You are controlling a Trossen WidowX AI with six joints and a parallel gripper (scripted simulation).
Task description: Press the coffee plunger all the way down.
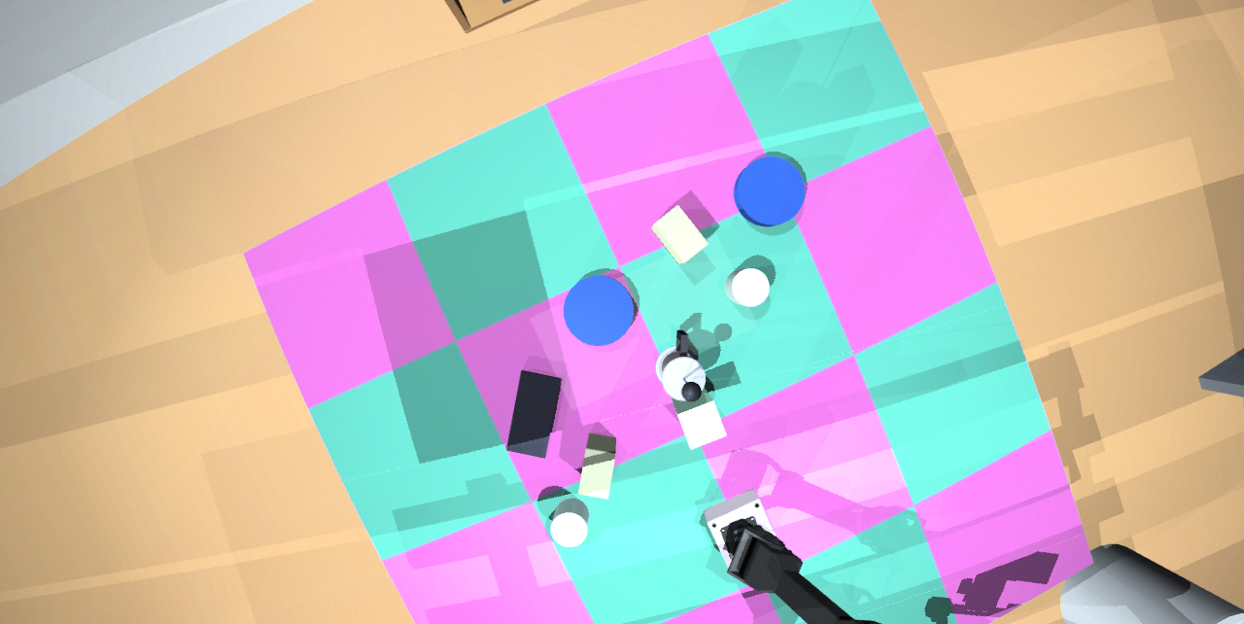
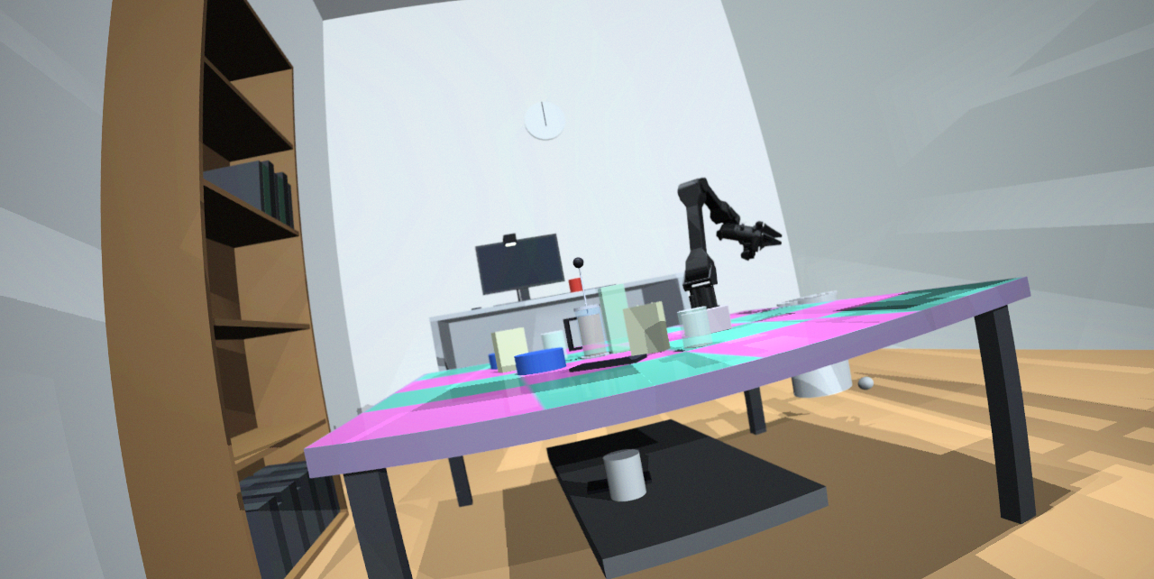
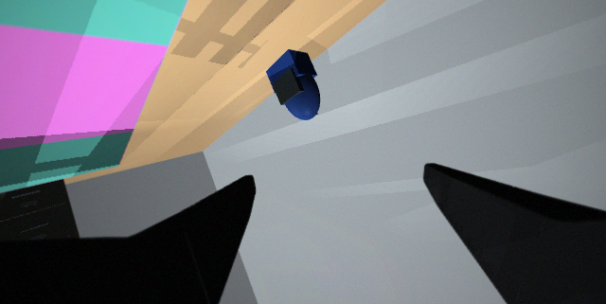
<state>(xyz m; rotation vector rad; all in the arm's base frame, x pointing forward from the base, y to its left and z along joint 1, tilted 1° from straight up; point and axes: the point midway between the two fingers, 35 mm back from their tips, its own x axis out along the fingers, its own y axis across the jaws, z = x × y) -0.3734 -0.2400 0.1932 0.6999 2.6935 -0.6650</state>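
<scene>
I seem to be in an office, going by the monitor (image 2: 518,263) on a desk (image 2: 442,322) by the far wall, the clock (image 2: 544,121) above, and the tall bookcase (image 1: 473,17) (image 2: 153,252) with books (image 2: 274,192) on its shelves

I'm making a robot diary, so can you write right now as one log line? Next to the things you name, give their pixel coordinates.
pincer (image 2: 779,237) (image 3: 336,177): open, nothing held | plunger knob (image 1: 690,391) (image 2: 578,261): up high | press (image 1: 678,369) (image 2: 592,333): upright | pushing down: not done

On the table (image 1: 904,220) (image 2: 516,420) (image 3: 57,81), seen from above around the coffee press (image 1: 680,374) (image 2: 591,333), a box (image 1: 679,233) (image 2: 508,349) lies at twelve o'clock, a cup (image 1: 749,287) (image 2: 553,340) at one, a block (image 1: 701,423) (image 2: 613,317) at five, a disc (image 1: 598,309) (image 2: 540,362) at ten.
</scene>
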